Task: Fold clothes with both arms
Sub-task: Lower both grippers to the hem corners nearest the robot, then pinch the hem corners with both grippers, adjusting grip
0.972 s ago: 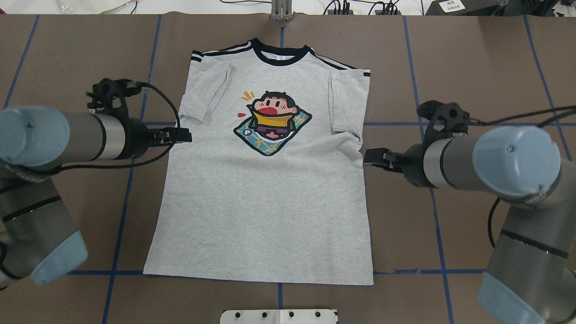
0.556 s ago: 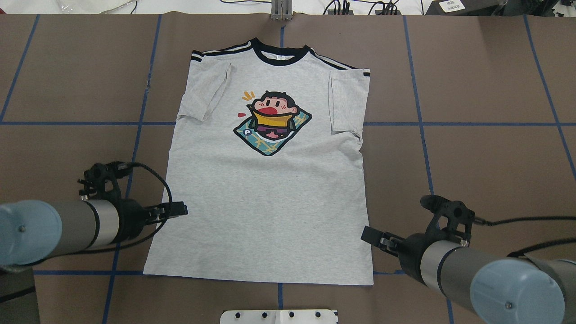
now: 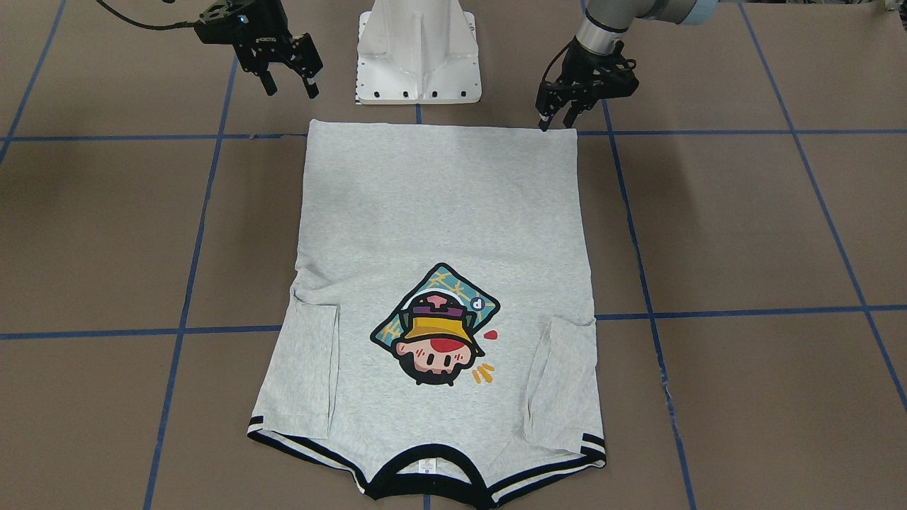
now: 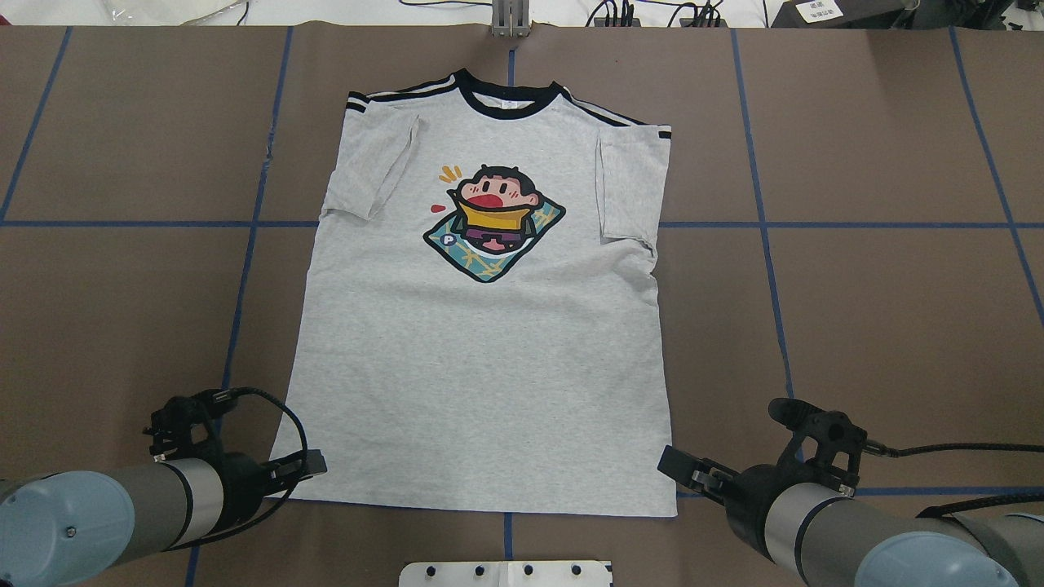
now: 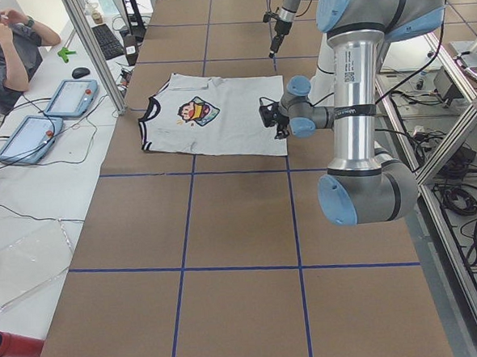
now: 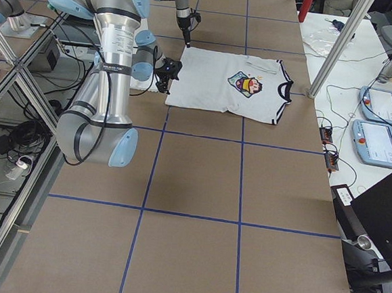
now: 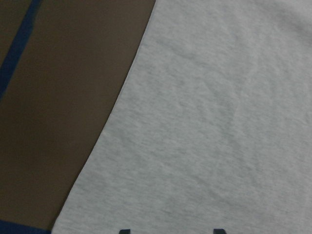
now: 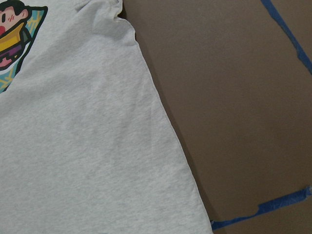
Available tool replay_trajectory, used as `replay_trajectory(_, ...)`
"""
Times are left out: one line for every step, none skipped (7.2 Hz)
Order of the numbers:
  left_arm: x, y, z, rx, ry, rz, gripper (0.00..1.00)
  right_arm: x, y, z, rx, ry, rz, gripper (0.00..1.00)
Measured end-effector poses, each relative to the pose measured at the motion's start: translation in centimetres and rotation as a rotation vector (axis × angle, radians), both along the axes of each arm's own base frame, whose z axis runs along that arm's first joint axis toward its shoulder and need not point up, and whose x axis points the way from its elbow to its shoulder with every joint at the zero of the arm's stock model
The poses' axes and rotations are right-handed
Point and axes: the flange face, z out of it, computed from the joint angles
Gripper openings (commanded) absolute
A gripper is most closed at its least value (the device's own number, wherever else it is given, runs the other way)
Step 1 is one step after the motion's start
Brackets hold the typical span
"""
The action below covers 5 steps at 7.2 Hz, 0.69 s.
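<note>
The grey T-shirt (image 4: 489, 342) lies flat and print-up on the brown desk (image 4: 856, 310), sleeves folded in and collar away from the robot. The left end effector (image 3: 556, 120), fingers spread, is at the hem's left corner, perhaps touching cloth. The right end effector (image 3: 289, 86), also spread, hovers near the right corner.

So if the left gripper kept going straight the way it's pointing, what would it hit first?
Probably the T-shirt. The left gripper is open and points down at the shirt's hem corner, right at the cloth's edge. How high it hangs above the cloth is unclear.
</note>
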Motion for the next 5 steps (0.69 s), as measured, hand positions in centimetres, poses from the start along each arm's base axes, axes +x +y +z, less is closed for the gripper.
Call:
replay_trajectory(-0.2, 0.2, 0.9, -0.003, -0.020, 0.001, 0.65, -0.1, 0.3, -0.1, 0.008, -0.001, 0.002, 0.97)
replay_trajectory(-0.2, 0.2, 1.5, -0.004, -0.033, 0.001, 0.65, -0.3, 0.5, -0.1, 0.013, -0.001, 0.003, 0.97)
replay_trajectory(-0.2, 0.3, 1.9, -0.005, -0.042, 0.001, 0.65, -0.3, 0.6, -0.1, 0.016, 0.000, 0.002, 0.98)
replay_trajectory(-0.1, 0.3, 2.2, -0.005, -0.048, 0.002, 0.65, -0.4, 0.7, -0.1, 0.017, 0.000, 0.002, 0.98)
replay_trajectory(0.0, 0.3, 2.4, -0.005, -0.053, 0.003, 0.65, -0.4, 0.8, -0.1, 0.016, -0.001, 0.000, 0.98)
